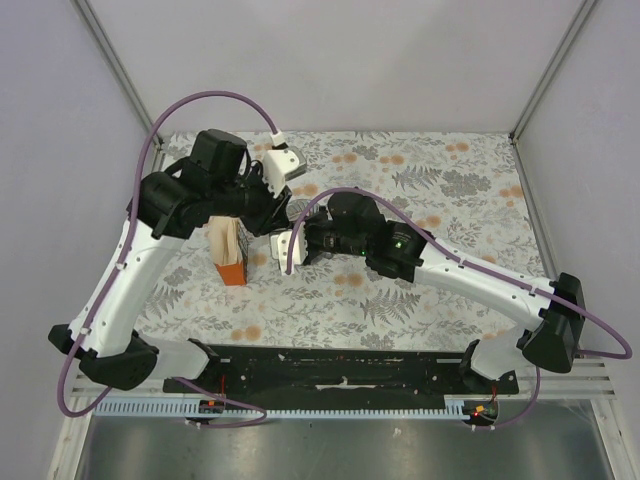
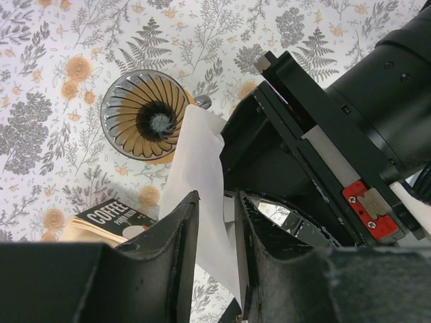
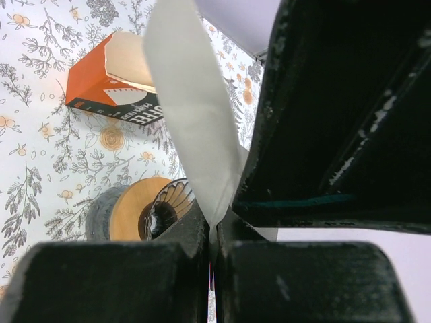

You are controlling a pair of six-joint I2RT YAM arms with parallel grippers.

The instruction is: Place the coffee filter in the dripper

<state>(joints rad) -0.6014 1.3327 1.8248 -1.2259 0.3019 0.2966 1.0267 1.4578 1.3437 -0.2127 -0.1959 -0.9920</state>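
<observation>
left end effector (image 2: 217, 199): fingers apart, a strip of the thin white paper coffee filter (image 2: 202, 175) running through the gap; contact with the pads cannot be confirmed. right end effector (image 3: 210, 226): fingers pressed together, clamped on the lower tip of the filter (image 3: 192, 128), which fans upward from that pinch, flat and smooth, with no print.

beyond the fingers, the orange-and-tan printed paper packet (image 2: 111, 219) lies on the grey floral-patterned bench (image 2: 54, 40). its black band carries "coffee" in white capitals; a smaller line beneath appears to read "paper filter".

farther on, the small round orange-tan dripper (image 2: 149, 121) stands upright on a glass server, its dark ribbed cone open. in the left wrist view the filter's far edge overlaps the dripper's rim; whether they touch cannot be told. the filter is held off the bench between both end effectors, not seated in the cone.
</observation>
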